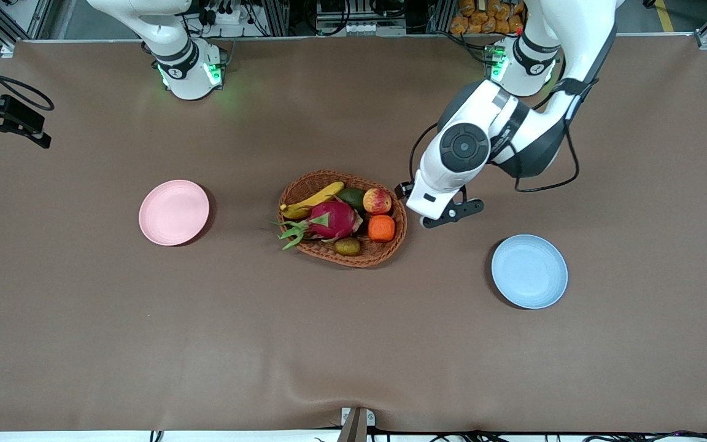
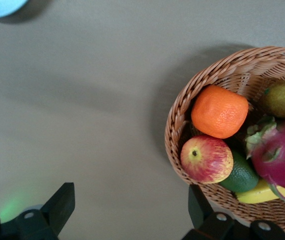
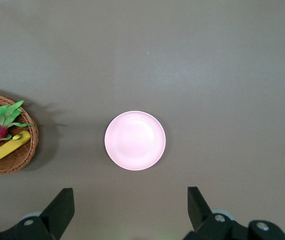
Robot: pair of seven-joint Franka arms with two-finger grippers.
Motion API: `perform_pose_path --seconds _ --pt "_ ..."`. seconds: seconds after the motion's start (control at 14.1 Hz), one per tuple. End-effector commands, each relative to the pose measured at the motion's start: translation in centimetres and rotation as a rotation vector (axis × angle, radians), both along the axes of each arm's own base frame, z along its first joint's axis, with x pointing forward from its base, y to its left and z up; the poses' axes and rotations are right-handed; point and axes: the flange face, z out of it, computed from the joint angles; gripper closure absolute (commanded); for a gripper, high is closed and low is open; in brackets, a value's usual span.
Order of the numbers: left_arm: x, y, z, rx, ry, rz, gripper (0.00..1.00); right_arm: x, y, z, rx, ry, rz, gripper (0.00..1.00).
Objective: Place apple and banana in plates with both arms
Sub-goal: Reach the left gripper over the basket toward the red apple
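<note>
The apple (image 1: 377, 201) and the banana (image 1: 313, 199) lie in the wicker basket (image 1: 390, 245) at mid-table. The pink plate (image 1: 173, 212) lies toward the right arm's end and the blue plate (image 1: 529, 271) toward the left arm's end; both are bare. My left gripper (image 2: 131, 200) is open and empty over bare table just beside the basket's rim (image 2: 175, 125), close to the apple (image 2: 206, 158). My right gripper (image 3: 130, 205) is open and empty, held high over the table by the pink plate (image 3: 135, 140). It is at the left edge of the front view.
The basket also holds a magenta dragon fruit (image 1: 329, 221), an orange (image 1: 382, 228), a green avocado (image 1: 351, 196) and a kiwi (image 1: 347, 247). The banana lies against the dragon fruit and the avocado.
</note>
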Motion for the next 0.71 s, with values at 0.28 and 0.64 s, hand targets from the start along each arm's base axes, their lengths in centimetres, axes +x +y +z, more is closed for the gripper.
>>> perform_pose_path --seconds 0.28,0.64 --pt "-0.9 -1.1 -3.7 -0.084 -0.006 0.149 0.00 0.1 -0.5 0.3 -0.008 0.007 0.002 0.00" --pt "-2.4 -3.1 -6.0 -0.113 -0.058 0.226 0.00 0.1 -0.5 0.2 -0.007 0.011 0.002 0.00"
